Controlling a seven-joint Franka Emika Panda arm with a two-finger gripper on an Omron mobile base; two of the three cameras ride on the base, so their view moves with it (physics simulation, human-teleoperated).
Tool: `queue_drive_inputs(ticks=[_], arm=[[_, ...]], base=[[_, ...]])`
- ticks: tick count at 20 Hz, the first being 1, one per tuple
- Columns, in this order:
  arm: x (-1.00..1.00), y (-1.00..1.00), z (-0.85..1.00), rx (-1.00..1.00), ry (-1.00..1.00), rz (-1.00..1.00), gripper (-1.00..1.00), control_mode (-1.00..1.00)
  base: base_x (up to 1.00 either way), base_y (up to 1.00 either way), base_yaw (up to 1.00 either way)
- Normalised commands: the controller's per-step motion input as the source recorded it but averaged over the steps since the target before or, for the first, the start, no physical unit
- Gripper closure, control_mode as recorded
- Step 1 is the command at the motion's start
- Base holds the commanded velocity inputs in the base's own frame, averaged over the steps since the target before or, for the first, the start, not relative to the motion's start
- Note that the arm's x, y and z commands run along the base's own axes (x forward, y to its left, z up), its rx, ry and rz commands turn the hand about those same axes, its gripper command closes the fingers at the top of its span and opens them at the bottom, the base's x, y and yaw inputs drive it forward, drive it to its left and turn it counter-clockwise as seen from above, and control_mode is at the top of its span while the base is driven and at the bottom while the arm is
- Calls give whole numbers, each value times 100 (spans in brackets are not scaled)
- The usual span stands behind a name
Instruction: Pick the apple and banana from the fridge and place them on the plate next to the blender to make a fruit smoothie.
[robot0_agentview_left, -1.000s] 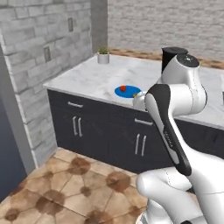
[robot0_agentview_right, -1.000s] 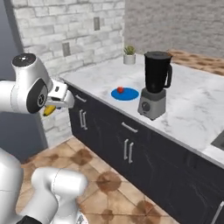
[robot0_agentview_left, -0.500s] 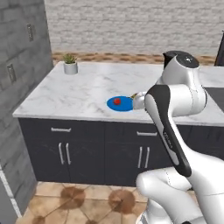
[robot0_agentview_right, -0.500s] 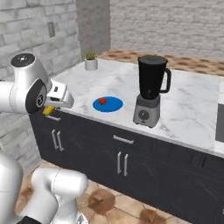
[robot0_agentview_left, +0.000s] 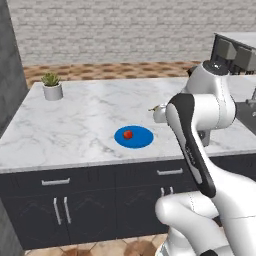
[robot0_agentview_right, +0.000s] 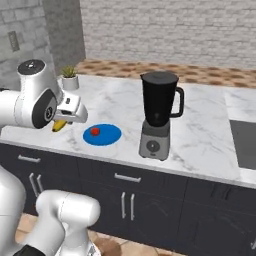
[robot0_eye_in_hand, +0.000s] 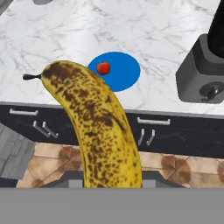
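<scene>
Protruding from end effector (robot0_agentview_right: 64, 120): banana (robot0_eye_in_hand: 98, 127)

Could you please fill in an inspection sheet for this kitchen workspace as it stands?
Surface: white marble counter over dark cabinets.
Job's things: apple lies on the blue plate; blender stands beside the plate; banana, spotted brown, is carried short of the counter, in front of the cabinets.
Clutter: small potted plant at the counter's back.
Pincer: shut on the banana.
Cables: nothing seen.
Surroundings: brick wall, tiled floor.
</scene>
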Motion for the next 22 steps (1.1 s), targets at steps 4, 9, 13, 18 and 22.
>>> queue_drive_inputs(ticks=[4,9,13,18,22], arm=[[0,0,0,0,0,0,100,100],[0,0,0,0,0,0,100,100],[0,0,0,0,0,0,100,100],[60,1,-33,-4,13,-5,100,-100],[66,0,-83,-7,25,-1,100,-100]], base=[[49,4,-7],[58,24,-13],[60,23,-13],[13,3,-3],[0,0,0]])
